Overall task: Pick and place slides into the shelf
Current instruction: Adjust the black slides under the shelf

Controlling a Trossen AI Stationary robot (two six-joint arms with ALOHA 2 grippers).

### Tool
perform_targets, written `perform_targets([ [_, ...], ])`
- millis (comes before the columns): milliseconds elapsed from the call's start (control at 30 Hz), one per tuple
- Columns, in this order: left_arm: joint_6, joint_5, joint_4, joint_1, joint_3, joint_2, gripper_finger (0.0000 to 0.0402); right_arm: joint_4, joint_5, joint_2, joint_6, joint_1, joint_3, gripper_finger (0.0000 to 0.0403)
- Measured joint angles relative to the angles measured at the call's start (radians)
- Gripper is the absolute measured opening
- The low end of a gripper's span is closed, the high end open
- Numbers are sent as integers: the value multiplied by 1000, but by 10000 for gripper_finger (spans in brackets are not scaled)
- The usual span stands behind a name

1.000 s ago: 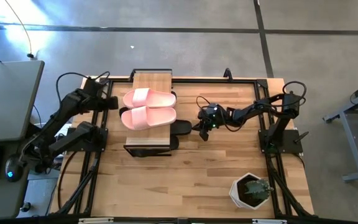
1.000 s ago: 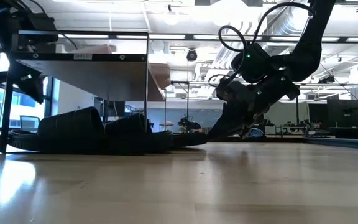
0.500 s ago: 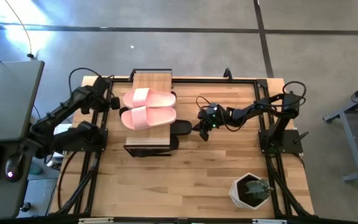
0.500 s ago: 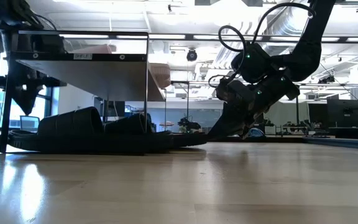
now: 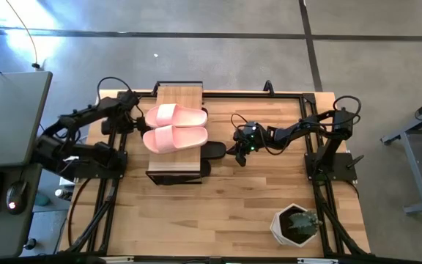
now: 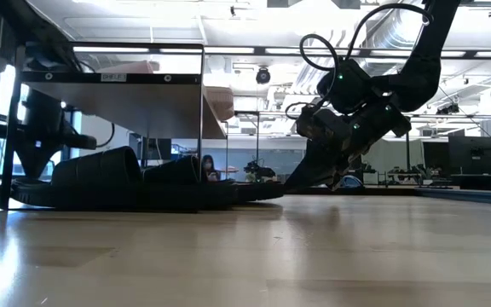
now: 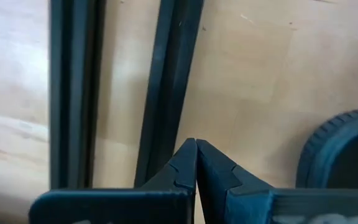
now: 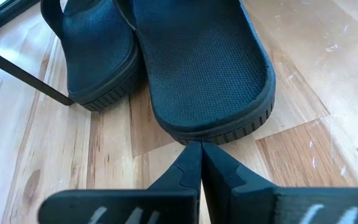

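Slides on and under the shelf, both grippers pinched shut and holding nothing.

The wooden table (image 5: 226, 213) carries the shelf (image 5: 179, 93) near its far left part, with its plank top running front to back. The pale pink pair (image 5: 174, 127) lies side by side across that plank top. Black slides (image 6: 118, 181) sit on the table under the shelf, and the heel of one black slide (image 8: 204, 68) pokes out on the right side beyond the frame, with another black slide (image 8: 98, 56) just beside it. The right gripper (image 5: 240, 155) is down at the table with its closed tips right at that protruding heel; I cannot tell if they touch it. The left gripper (image 5: 136, 123) is low at the shelf's left side, fingers (image 7: 188, 168) pressed together above the table. A white potted plant (image 5: 297, 224) stands at the near right corner.
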Motion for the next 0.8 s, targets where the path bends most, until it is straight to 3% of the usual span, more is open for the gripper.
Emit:
perform_targets([
  [267,2,11,93,0,0,104,0,2,0,0,0,0,0,0],
  [800,-31,113,255,-24,-13,159,0,9,2,0,3,0,0,0],
])
